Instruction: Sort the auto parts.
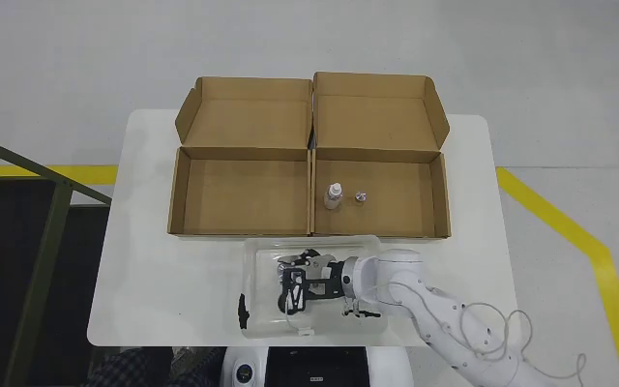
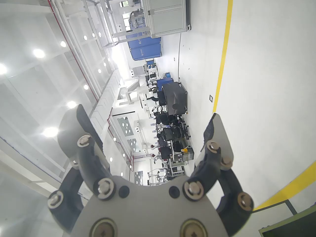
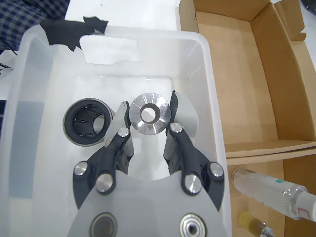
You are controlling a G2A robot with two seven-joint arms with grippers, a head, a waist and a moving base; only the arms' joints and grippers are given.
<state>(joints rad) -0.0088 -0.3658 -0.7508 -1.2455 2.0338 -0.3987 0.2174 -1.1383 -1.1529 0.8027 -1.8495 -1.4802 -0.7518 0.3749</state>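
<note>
In the right wrist view a silver metal ring (image 3: 150, 117) with a round hole sits between the pads of my right gripper (image 3: 150, 101), which is shut on it inside the clear plastic bin (image 3: 212, 94). Beside it, just outside one finger, lies a black cylindrical bearing (image 3: 86, 122). From above, the right gripper (image 1: 296, 288) is low in the bin (image 1: 253, 253) at the table's front. My left gripper (image 2: 148, 114) is open with nothing between its fingers, pointing off into the room.
Two open cardboard boxes stand behind the bin. The left box (image 1: 242, 198) holds nothing; the right box (image 1: 406, 203) holds a small clear bottle (image 1: 333, 196) and a small metal part (image 1: 359, 195). Black tape (image 3: 71, 31) marks the bin's rim.
</note>
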